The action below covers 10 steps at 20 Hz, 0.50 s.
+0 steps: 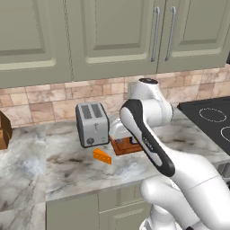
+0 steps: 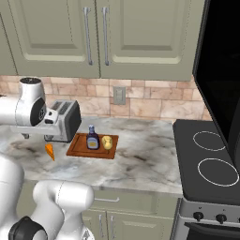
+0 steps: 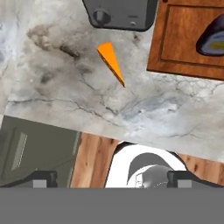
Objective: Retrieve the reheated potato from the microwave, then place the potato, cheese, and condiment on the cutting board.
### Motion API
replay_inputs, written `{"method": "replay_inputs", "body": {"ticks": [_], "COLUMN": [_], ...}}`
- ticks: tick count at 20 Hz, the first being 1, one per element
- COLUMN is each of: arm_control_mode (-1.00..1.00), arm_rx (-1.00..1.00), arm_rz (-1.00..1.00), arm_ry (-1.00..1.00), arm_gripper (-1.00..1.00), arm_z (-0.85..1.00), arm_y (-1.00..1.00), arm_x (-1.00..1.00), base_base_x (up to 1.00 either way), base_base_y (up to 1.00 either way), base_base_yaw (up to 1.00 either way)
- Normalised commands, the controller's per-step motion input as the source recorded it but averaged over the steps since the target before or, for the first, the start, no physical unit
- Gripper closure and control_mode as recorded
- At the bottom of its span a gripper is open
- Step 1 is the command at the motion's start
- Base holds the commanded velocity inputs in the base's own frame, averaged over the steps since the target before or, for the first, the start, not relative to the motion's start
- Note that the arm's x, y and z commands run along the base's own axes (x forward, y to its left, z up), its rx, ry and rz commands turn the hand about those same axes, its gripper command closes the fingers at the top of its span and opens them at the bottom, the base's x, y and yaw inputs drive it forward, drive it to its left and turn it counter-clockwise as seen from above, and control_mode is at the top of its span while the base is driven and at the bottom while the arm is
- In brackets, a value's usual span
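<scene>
The cheese (image 2: 49,151), an orange wedge, lies on the marble counter just in front of the toaster and left of the cutting board (image 2: 77,149). On that reddish-brown board the condiment (image 2: 92,138) stands upright beside the yellow potato (image 2: 107,142). My gripper (image 2: 36,137) hangs open above the counter near the toaster's front, with nothing between its fingers. In the hand view the gripper (image 3: 116,179) looks down on the cheese (image 3: 111,61), which lies ahead of the fingertips, with the cutting board (image 3: 175,39) and the condiment (image 3: 212,39) to the right. The black microwave (image 2: 220,70) looms at the right.
A silver toaster (image 1: 92,123) stands against the tiled backsplash. A black cooktop (image 2: 211,159) adjoins the counter on the right. Upper cabinets (image 2: 93,37) hang above. A brown object (image 1: 2,130) sits at the far left. The counter's front edge (image 3: 43,124) lies close below my hand.
</scene>
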Motion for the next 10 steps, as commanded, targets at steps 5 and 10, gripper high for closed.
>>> {"method": "replay_inputs", "body": {"ticks": [5,10], "arm_control_mode": [-1.00,-1.00], "arm_rx": [-0.08,0.00], "arm_rz": [0.01,0.01], "arm_ry": [-0.05,0.01], "arm_gripper": [-1.00,-1.00], "arm_z": [-0.20,-0.22], "arm_y": [0.23,0.10], "arm_x": [0.15,0.21], "base_base_x": [0.00,0.00], "base_base_y": [0.00,0.00], "base_base_yaw": [0.00,0.00]}}
